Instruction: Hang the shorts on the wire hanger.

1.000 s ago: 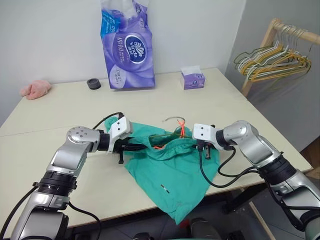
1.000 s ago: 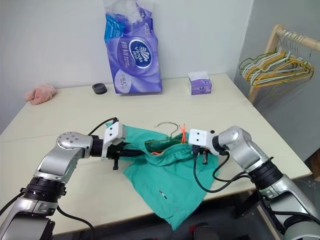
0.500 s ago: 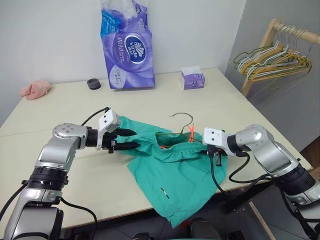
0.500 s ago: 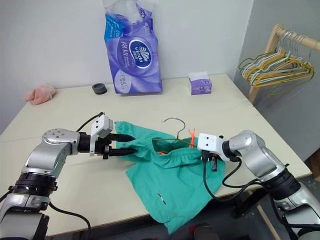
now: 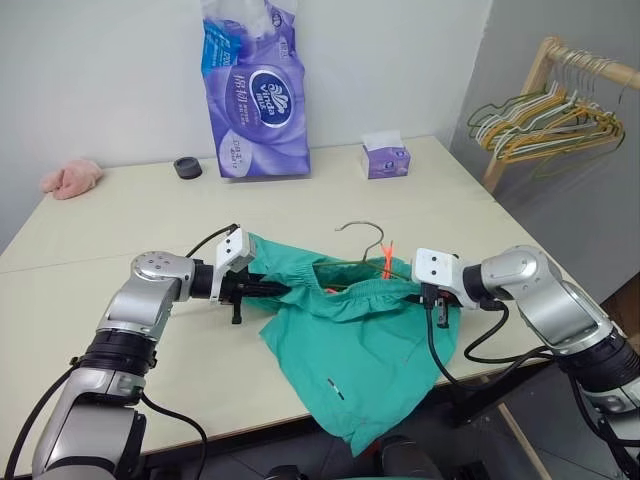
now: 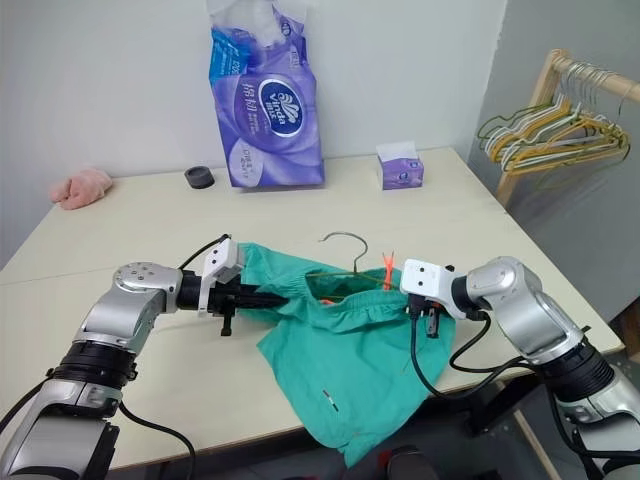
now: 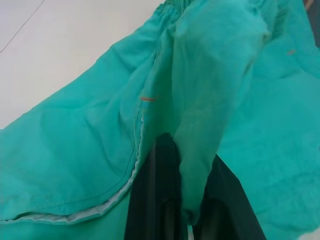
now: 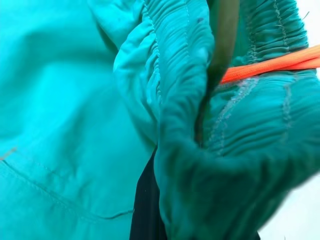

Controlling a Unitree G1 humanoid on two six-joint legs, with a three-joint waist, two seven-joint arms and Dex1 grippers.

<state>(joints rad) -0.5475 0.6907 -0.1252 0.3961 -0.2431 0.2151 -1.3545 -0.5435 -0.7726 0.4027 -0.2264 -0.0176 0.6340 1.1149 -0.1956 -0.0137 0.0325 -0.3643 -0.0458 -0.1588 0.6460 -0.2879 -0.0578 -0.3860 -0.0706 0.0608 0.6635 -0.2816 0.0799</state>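
Observation:
The teal shorts (image 5: 360, 350) lie on the table, one leg hanging over its front edge. The wire hanger sits inside the waistband, its hook (image 5: 365, 232) sticking out behind and its olive wire (image 8: 222, 40) running beside an orange cord (image 8: 270, 67). My left gripper (image 5: 280, 290) is shut on the left end of the shorts; a fold of cloth (image 7: 200, 150) is pinched between its black fingers (image 7: 162, 200). My right gripper (image 5: 438, 310) is shut on the right end of the gathered waistband (image 8: 185, 100).
A purple tissue pack (image 5: 250, 90), a black roll (image 5: 187, 167) and a small purple box (image 5: 386, 160) stand at the back of the table. A pink cloth (image 5: 70, 178) lies far left. A wooden rack with bunched hangers (image 5: 545, 120) stands to the right.
My left gripper opened and drew back from the shorts, then came in again and shut on their left end. The right gripper pulled the waistband and hanger slightly to the right.

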